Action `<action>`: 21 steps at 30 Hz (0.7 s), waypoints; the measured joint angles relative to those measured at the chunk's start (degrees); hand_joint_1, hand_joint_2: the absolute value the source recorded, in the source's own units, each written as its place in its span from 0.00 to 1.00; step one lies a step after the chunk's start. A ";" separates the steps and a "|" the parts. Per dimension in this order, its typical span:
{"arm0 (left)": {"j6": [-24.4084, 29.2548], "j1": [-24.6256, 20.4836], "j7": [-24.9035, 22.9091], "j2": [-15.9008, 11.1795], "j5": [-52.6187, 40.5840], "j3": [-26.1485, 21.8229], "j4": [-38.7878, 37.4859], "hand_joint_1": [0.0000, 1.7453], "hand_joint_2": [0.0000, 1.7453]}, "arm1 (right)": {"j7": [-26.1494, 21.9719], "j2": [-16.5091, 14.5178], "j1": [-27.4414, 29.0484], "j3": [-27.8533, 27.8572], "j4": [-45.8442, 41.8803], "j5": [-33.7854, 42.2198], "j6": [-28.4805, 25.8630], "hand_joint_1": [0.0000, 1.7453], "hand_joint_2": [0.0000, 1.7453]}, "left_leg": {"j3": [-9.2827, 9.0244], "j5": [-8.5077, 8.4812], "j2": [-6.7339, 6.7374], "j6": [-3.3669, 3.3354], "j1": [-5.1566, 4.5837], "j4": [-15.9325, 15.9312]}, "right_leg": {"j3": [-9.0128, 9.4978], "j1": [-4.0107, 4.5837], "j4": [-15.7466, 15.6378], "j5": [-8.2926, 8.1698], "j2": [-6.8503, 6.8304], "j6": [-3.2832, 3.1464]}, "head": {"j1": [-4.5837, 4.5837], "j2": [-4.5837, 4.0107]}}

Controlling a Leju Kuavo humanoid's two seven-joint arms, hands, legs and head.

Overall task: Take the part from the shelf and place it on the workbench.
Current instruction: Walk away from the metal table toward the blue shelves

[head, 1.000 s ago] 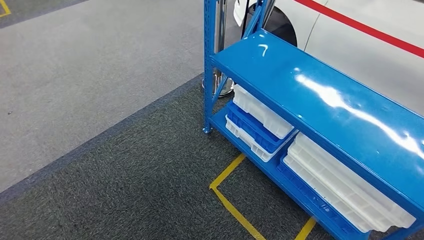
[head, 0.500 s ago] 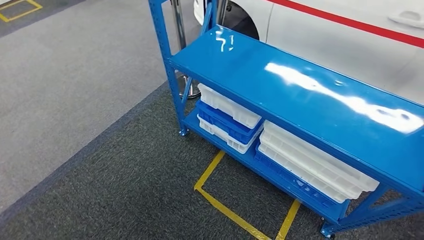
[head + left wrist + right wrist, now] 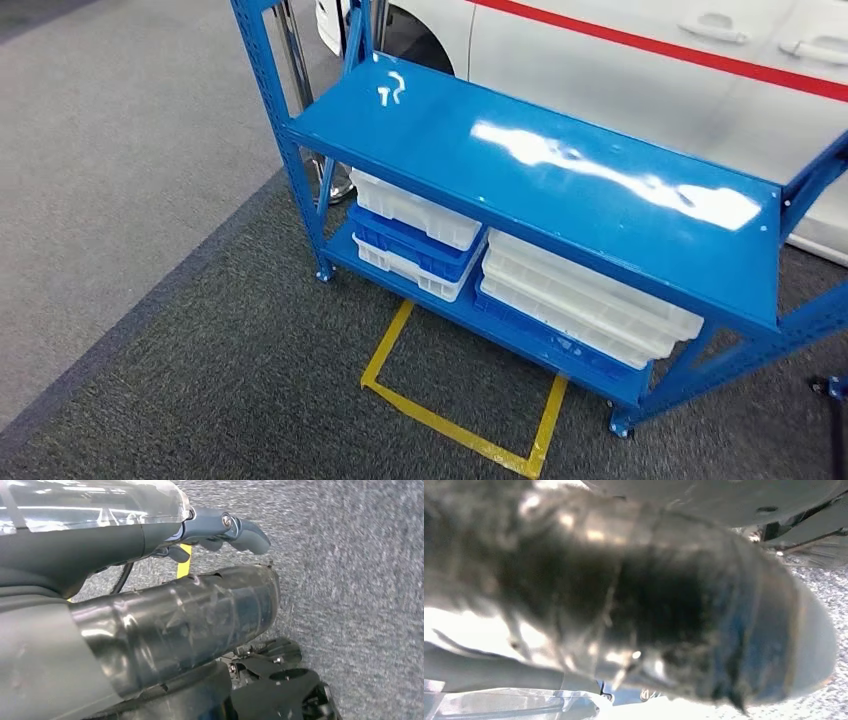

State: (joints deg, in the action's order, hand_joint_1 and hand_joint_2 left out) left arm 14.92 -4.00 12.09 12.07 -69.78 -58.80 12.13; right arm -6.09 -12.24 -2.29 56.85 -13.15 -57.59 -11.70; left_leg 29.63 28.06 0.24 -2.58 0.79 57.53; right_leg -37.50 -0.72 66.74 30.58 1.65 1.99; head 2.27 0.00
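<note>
Left hand (image 3: 220, 532) hanging low above the carpet, fingers (image 3: 247, 532) slightly curled, open. Ahead, shelf (image 3: 520, 165) slanting from far left to near right, part itself not discernible, probably among the stacked trays (image 3: 420, 235) on the lower level. Right hand (image 3: 634, 690) too blurred to read, though likely the nearer one.
</note>
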 joint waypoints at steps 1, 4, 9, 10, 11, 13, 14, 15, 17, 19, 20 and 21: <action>0.00 0.11 0.00 -0.01 -0.01 0.00 0.00 0.00 0.00 | 0.02 0.00 -0.05 0.00 0.00 0.00 0.01 0.00 0.00 | 0.11 0.01 0.85 -0.13 -0.10 0.03 | -1.74 -0.06 3.77 1.84 -0.68 0.21 | 0.01 0.00; 0.01 0.21 -0.02 -0.03 -0.01 0.00 0.00 0.00 0.00 | 0.06 0.01 0.01 0.00 -0.01 0.00 0.01 0.00 0.00 | 0.20 0.15 3.28 -0.14 -0.28 0.10 | -2.48 -0.15 6.45 1.70 -1.37 0.46 | 0.01 0.00; 0.01 -0.03 -0.07 0.02 -0.01 0.00 0.00 0.00 0.00 | 0.27 0.05 -0.03 0.00 -0.01 -0.13 0.01 0.00 0.00 | -0.34 0.83 5.97 0.93 -0.70 0.32 | 5.28 0.73 -7.90 -3.28 -5.19 -1.09 | -0.02 0.00; 0.01 -0.14 -0.08 0.02 -0.01 0.00 0.00 0.00 0.00 | 0.29 0.05 0.02 0.00 -0.01 -0.15 0.01 0.00 0.00 | -0.49 0.91 6.38 1.21 -0.79 0.28 | 5.20 0.86 -7.91 -3.35 -4.68 -1.34 | -0.02 0.00; 0.01 -0.27 -0.09 0.03 -0.01 0.00 0.00 0.00 0.00 | 0.31 0.04 0.11 0.00 -0.01 -0.16 0.01 0.00 0.00 | -0.69 0.97 6.69 1.48 -0.82 0.22 | 5.18 0.75 -8.02 -3.45 -4.12 -1.62 | -0.01 0.00; 0.01 -0.38 -0.09 0.03 -0.01 0.00 0.00 0.00 0.00 | 0.35 0.04 0.22 0.00 -0.01 -0.16 0.01 0.00 0.00 | -0.50 2.24 4.83 2.12 -0.68 1.55 | 5.25 0.33 -8.44 -3.80 -3.09 -2.30 | -0.03 0.00; 0.01 -0.33 -0.09 0.03 -0.01 0.00 0.00 0.00 0.00 | 0.38 0.03 0.16 0.00 -0.01 -0.16 0.01 0.00 0.00 | 0.39 3.79 3.26 2.39 -0.57 3.78 | 5.27 0.08 -8.65 -4.01 -2.54 -2.63 | -0.05 0.00; 0.01 -0.22 -0.10 0.02 -0.01 0.00 0.00 0.00 0.00 | 0.40 0.02 0.08 0.00 -0.01 -0.16 0.01 0.00 0.00 | 1.90 5.81 1.59 2.60 -0.39 7.25 | 5.19 0.00 -8.70 -4.13 -1.95 -2.84 | -0.05 0.00; 0.01 0.04 -0.11 0.02 -0.01 0.00 0.00 0.00 0.00 | 0.43 0.00 -0.01 0.00 -0.01 -0.19 0.01 0.00 0.00 | 5.28 9.01 0.47 2.83 -0.24 14.66 | 5.00 -0.03 -8.62 -4.22 -0.56 -3.00 | -0.06 0.00; 0.01 0.19 -0.11 0.02 0.01 0.00 0.00 0.00 0.00 | 0.47 -0.02 0.06 0.00 -0.01 -0.20 0.01 0.00 0.00 | 6.12 7.99 0.31 2.93 -0.11 16.01 | 4.95 -0.07 -8.41 -4.22 1.01 -2.99 | -0.06 0.00; 0.01 0.21 -0.11 0.02 0.01 0.00 0.00 0.00 0.00 | 0.51 -0.02 0.09 0.00 0.00 -0.21 0.01 0.00 0.00 | 5.14 5.97 0.07 2.92 -0.01 13.53 | 4.97 -0.11 -8.26 -4.19 1.83 -2.92 | -0.06 0.00; 0.01 0.24 -0.11 0.01 0.02 0.00 0.00 0.00 0.00 | 0.57 -0.03 0.10 0.00 0.00 -0.26 -0.03 0.00 0.00 | 3.58 3.63 -0.83 2.87 0.15 9.72 | 4.94 -0.16 -8.08 -4.13 2.61 -2.79 | -0.05 0.00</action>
State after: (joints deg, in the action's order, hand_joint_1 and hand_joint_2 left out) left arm 14.93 -3.77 11.98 12.08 -69.77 -58.80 12.13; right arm -5.52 -12.27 -2.20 56.85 -13.15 -57.85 -11.73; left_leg 33.22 31.69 -0.59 0.29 0.93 67.25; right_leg -32.56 -0.88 58.67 26.45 4.26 -0.79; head 2.22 0.00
